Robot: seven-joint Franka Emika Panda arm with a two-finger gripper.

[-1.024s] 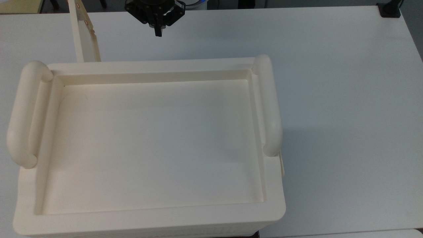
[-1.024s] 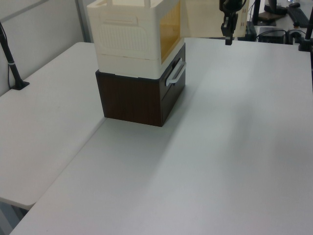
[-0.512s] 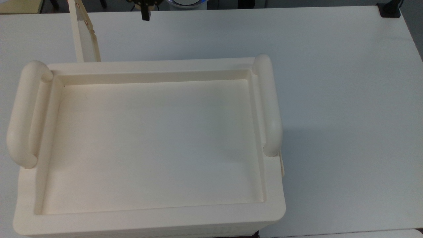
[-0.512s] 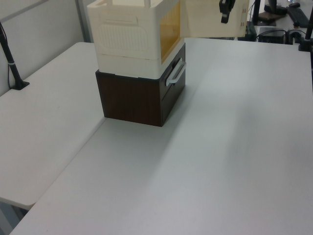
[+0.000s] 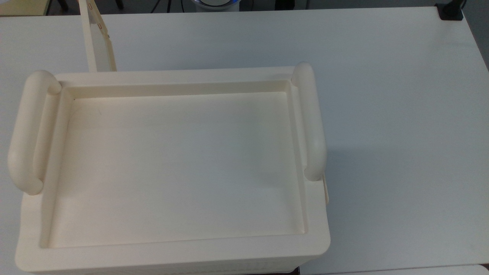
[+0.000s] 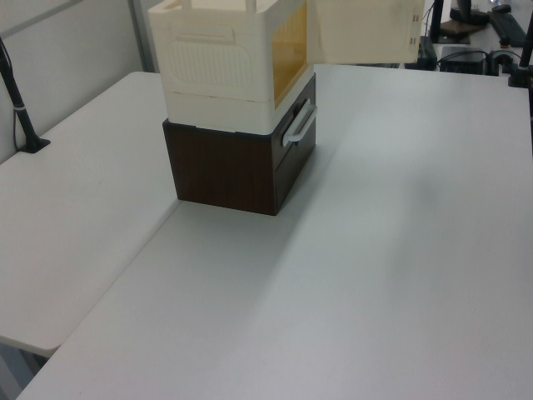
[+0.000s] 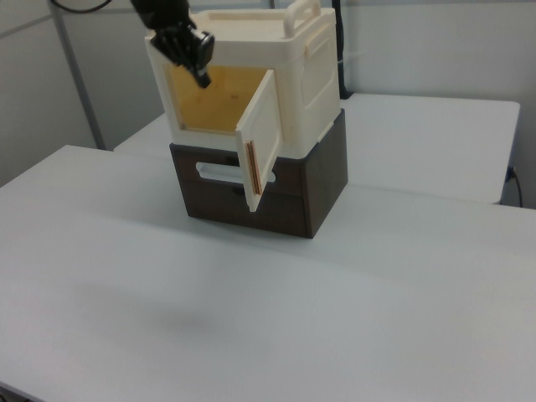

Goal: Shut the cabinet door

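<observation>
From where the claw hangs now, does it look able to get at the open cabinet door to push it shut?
Probably yes. In the right view the claw hangs in front of the cabinet opening, apart from the cabinet door, which swings outward. Nothing stands between them, and the white table around is bare.

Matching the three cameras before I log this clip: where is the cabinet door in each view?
Top view: the door sticks out from the cabinet toward the picture's upper left, seen nearly edge-on.
Left view: top centre-right, swung open beside the amber opening.
Right view: centre, open, brass strip on its free edge.
Shared landmark: the cabinet it hinges on.
</observation>
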